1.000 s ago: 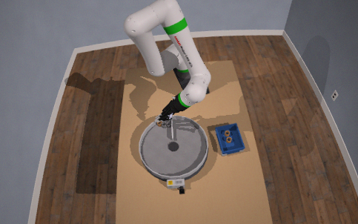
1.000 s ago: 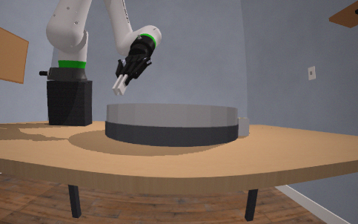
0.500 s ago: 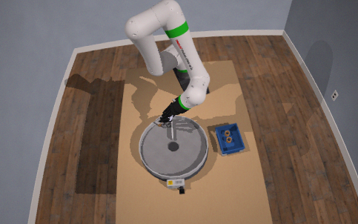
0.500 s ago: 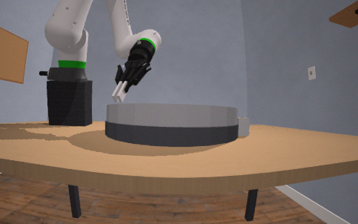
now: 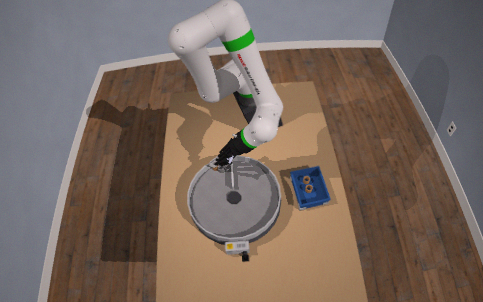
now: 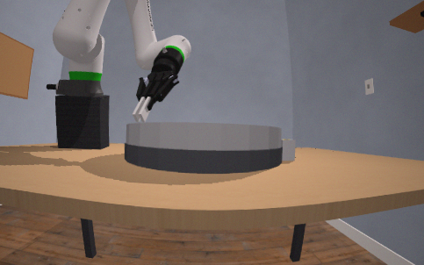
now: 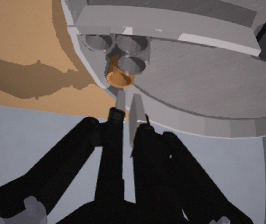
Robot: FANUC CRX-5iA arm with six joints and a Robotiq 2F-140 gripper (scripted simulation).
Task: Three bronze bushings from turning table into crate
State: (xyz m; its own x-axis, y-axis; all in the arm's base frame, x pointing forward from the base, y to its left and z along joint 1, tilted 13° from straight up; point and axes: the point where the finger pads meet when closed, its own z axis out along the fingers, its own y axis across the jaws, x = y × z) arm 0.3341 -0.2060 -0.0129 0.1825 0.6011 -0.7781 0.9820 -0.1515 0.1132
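Observation:
The turning table [image 5: 213,212] [image 6: 204,137] [image 7: 209,82] is a round grey dish with a raised rim. A bronze bushing [image 7: 120,80] stands inside its rim, also visible in the top view [image 5: 215,168]. Three grey bushings [image 7: 98,43] [image 7: 132,45] [image 7: 132,65] stand close around it, beside the divider. The blue crate [image 5: 321,184] holds two bronze bushings [image 5: 306,179] [image 5: 309,188]. My gripper [image 6: 140,119] [image 7: 127,103] is shut with only a narrow gap and nothing between its fingers. It is tilted above the rim, its tips just short of the bronze bushing in the wrist view.
A straight divider [image 5: 232,176] [image 7: 169,25] runs inward from the dish's rim towards the dark hub [image 5: 233,197]. A small control box [image 5: 236,246] [image 6: 288,150] is at the dish's side. The crate stands to the right of the dish in the top view, on the wooden table [image 5: 253,275].

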